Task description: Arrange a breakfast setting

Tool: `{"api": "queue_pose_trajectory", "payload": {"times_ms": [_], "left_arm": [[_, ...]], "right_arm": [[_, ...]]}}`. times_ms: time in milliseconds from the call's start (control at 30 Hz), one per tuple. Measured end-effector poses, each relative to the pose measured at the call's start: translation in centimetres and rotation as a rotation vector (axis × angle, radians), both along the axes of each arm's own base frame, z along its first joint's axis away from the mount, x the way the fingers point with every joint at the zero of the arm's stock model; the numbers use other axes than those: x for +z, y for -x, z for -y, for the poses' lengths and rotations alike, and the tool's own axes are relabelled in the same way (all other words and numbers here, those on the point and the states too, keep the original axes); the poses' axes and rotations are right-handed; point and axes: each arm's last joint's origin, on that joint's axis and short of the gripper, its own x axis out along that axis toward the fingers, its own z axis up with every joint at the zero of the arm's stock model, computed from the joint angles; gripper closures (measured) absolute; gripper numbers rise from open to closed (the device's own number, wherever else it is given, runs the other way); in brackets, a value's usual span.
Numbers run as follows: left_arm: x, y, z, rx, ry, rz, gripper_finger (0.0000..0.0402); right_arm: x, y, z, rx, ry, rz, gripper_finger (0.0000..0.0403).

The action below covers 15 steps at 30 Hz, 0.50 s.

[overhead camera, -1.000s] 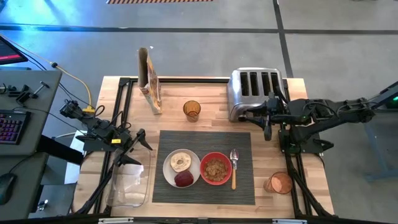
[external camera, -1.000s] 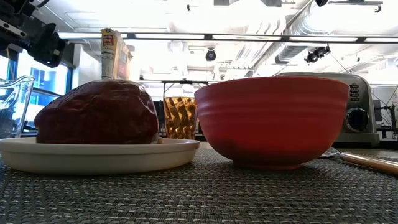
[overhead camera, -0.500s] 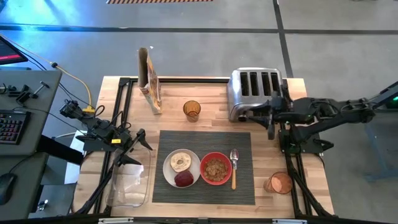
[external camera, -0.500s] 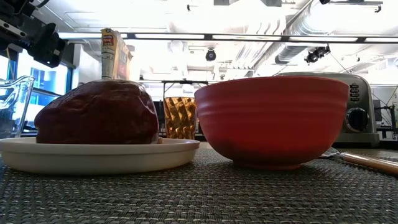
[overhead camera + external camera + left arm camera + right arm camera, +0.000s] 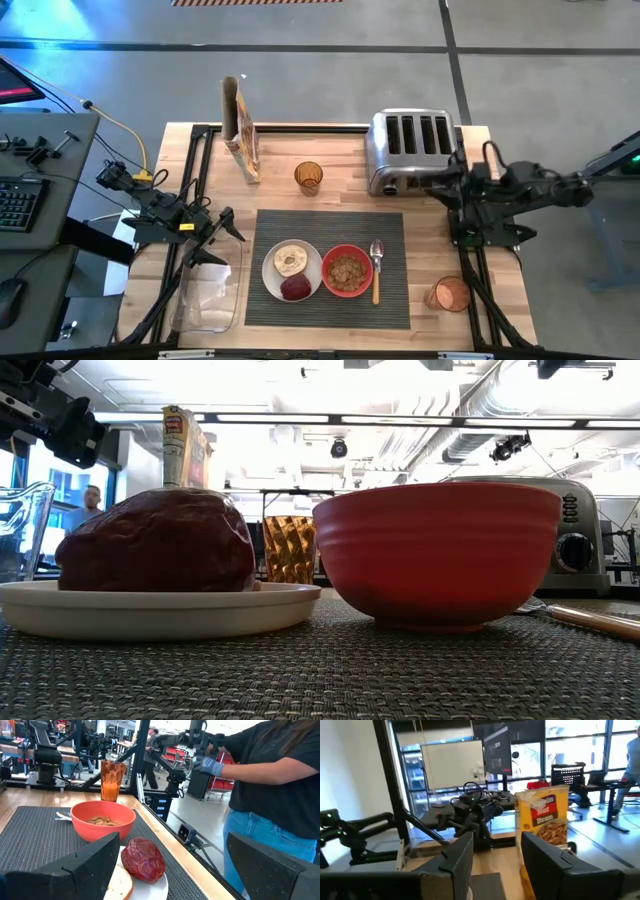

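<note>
Chrome four-slot toaster [image 5: 410, 148] stood at the counter's [image 5: 340, 160] far edge, cereal box [image 5: 240, 128] upright, amber glass [image 5: 308, 177] between, clear tray [image 5: 208, 295] left, person [image 5: 270, 785] beyond.

Dark grey ribbed mat [image 5: 330, 262]; white plate [image 5: 272, 277]; red bowl [image 5: 346, 271]; dark red fruit [image 5: 295, 288]; amber cup [image 5: 308, 177].

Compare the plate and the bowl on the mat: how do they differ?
The plate is white and shallow; the bowl is red and deep. The plate holds a bagel half and a dark red fruit; the bowl holds cereal. Both are round, similar in width, and sit side by side on the mat.
</note>
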Motion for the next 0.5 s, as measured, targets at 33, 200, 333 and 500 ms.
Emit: {"api": "queue_pose_trajectory", "payload": {"times_ms": [33,200,333,500], "left_arm": [[0.0,0.0,0.0,0.000,0.000,0.000,0.0046],[0.0,0.0,0.0,0.000,0.000,0.000,0.0046],[0.0,0.0,0.0,0.000,0.000,0.000,0.0046],[0.0,0.0,0.0,0.000,0.000,0.000,0.0046]], "right_arm": [[-1.0,-0.1,0.0,0.004,-0.012,0.015,0.0249],[-5.4,-0.6,-0.2,0.031,-0.024,0.088,0.0249],[-7.7,-0.8,-0.3,0.059,-0.026,0.130,0.0249],[-9.6,-0.8,-0.4,0.082,-0.021,0.126,0.0249]]}}
